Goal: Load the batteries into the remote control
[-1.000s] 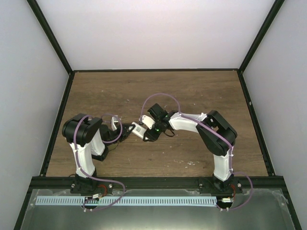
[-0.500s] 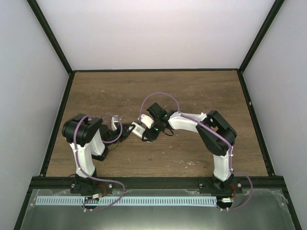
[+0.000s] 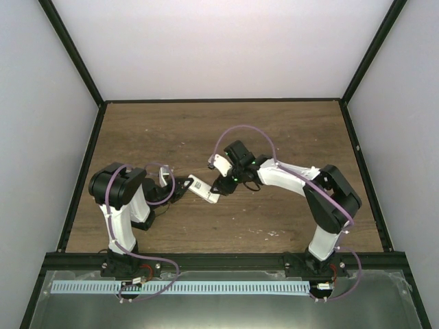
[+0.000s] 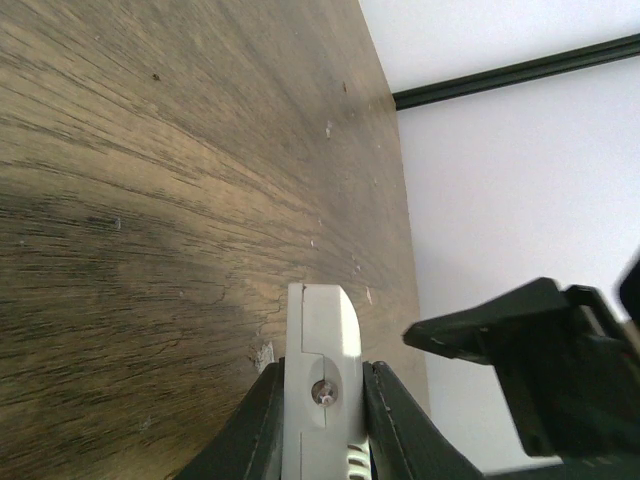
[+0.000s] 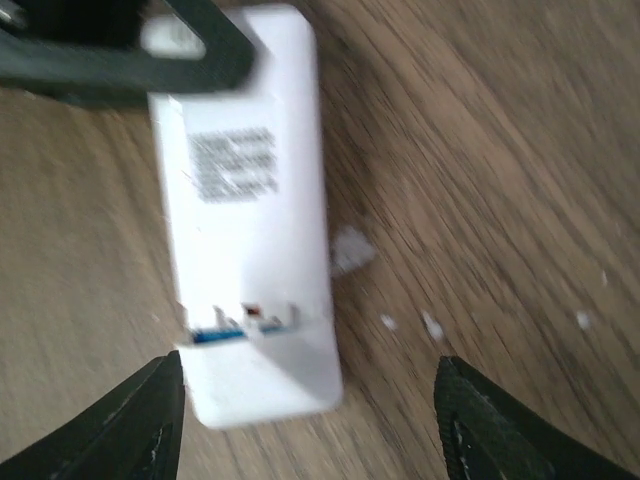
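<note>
Right wrist: remote control (image 5: 250,210) tip sits within the spread right gripper (image 5: 308,405).

Nothing we can read

The only print we find is a block of print (image 5: 232,165), several short dark lines on the white back of the remote control (image 5: 250,200), toward its left end. In the right wrist view it is too blurred for us to make out a single letter or number. From above, the same block shows only as a small grey patch, too small to read.
</note>
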Controlling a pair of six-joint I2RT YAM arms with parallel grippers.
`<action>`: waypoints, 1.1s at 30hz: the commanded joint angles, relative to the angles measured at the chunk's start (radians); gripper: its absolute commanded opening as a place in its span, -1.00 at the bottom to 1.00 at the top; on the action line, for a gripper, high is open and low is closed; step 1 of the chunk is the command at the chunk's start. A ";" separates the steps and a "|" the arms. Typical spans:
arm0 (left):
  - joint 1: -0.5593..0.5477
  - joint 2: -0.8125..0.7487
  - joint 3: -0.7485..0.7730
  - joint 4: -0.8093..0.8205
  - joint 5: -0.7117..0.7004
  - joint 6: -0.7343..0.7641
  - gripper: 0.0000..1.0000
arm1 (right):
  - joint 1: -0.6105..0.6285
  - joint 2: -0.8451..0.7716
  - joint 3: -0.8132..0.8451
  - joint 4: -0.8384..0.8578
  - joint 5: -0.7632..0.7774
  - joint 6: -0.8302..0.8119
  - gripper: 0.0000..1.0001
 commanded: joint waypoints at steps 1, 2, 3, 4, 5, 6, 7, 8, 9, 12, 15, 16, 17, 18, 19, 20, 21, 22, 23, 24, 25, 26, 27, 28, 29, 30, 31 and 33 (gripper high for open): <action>-0.006 0.012 -0.016 0.075 -0.014 0.036 -1.00 | -0.043 -0.004 -0.045 -0.015 0.003 -0.007 0.19; -0.006 0.012 -0.016 0.075 -0.013 0.035 -1.00 | -0.047 0.002 -0.047 -0.019 0.002 -0.011 0.17; -0.006 0.012 -0.016 0.074 -0.012 0.035 -1.00 | -0.048 0.007 -0.048 -0.020 -0.003 -0.015 0.16; -0.006 0.013 -0.016 0.074 -0.013 0.035 -1.00 | -0.048 0.011 -0.049 -0.019 -0.010 -0.018 0.15; -0.006 0.014 -0.015 0.074 -0.013 0.036 -1.00 | -0.048 0.015 -0.050 -0.015 -0.019 -0.020 0.13; -0.006 0.014 -0.015 0.074 -0.013 0.034 -1.00 | -0.048 0.020 -0.051 -0.009 -0.024 -0.020 0.13; -0.006 0.013 -0.014 0.074 -0.011 0.034 -1.00 | -0.048 0.025 -0.051 -0.004 -0.031 -0.021 0.13; -0.006 0.015 -0.014 0.074 -0.011 0.033 -1.00 | -0.049 0.042 -0.045 0.006 -0.052 -0.028 0.11; -0.006 0.015 -0.013 0.074 -0.011 0.033 -1.00 | -0.049 0.049 -0.042 0.005 -0.061 -0.031 0.10; -0.006 0.016 -0.013 0.074 -0.013 0.033 -1.00 | -0.049 0.068 -0.033 0.005 -0.078 -0.040 0.08; -0.006 0.017 -0.013 0.074 -0.013 0.033 -1.00 | -0.049 0.085 -0.029 0.012 -0.091 -0.043 0.05; -0.006 0.016 -0.014 0.074 -0.013 0.033 -1.00 | -0.048 0.092 -0.027 0.018 -0.096 -0.042 0.05; -0.007 0.017 -0.013 0.074 -0.013 0.033 -1.00 | -0.048 0.099 -0.024 0.022 -0.110 -0.044 0.04; -0.006 0.019 -0.012 0.074 -0.013 0.033 -1.00 | -0.048 0.102 -0.022 0.026 -0.117 -0.044 0.03; -0.006 0.018 -0.012 0.074 -0.013 0.033 -1.00 | -0.048 0.106 -0.020 0.031 -0.131 -0.043 0.02; -0.006 0.018 -0.012 0.074 -0.012 0.033 -1.00 | -0.048 0.110 -0.019 0.036 -0.143 -0.043 0.01; -0.007 0.018 -0.012 0.075 -0.013 0.032 -1.00 | -0.049 0.113 -0.018 0.042 -0.152 -0.042 0.01; -0.006 0.018 -0.012 0.074 -0.013 0.032 -1.00 | -0.048 0.115 -0.019 0.049 -0.163 -0.039 0.01; -0.006 0.017 -0.012 0.074 -0.013 0.032 -1.00 | -0.048 0.118 -0.019 0.053 -0.173 -0.039 0.00; -0.006 0.016 -0.012 0.074 -0.013 0.032 -1.00 | -0.048 0.120 -0.019 0.056 -0.180 -0.038 0.00; -0.006 0.017 -0.011 0.074 -0.013 0.032 -1.00 | -0.048 0.122 -0.020 0.060 -0.187 -0.037 0.00; -0.006 0.017 -0.010 0.074 -0.012 0.033 -1.00 | -0.049 0.123 -0.022 0.063 -0.191 -0.037 0.00; -0.006 0.018 -0.010 0.074 -0.012 0.032 -1.00 | -0.048 0.125 -0.023 0.067 -0.194 -0.037 -0.01; -0.006 0.018 -0.009 0.075 -0.012 0.031 -1.00 | -0.048 0.129 -0.023 0.068 -0.193 -0.037 -0.01; -0.006 0.020 -0.008 0.074 -0.010 0.032 -1.00 | -0.048 0.133 -0.022 0.068 -0.194 -0.037 -0.01; -0.006 0.020 -0.008 0.074 -0.010 0.030 -1.00 | -0.049 0.136 -0.022 0.068 -0.194 -0.036 -0.01; -0.006 0.020 -0.007 0.074 -0.010 0.030 -1.00 | -0.049 0.137 -0.023 0.069 -0.194 -0.037 -0.02; -0.006 0.021 -0.004 0.074 -0.009 0.030 -1.00 | -0.048 0.134 -0.029 0.079 -0.190 -0.038 -0.02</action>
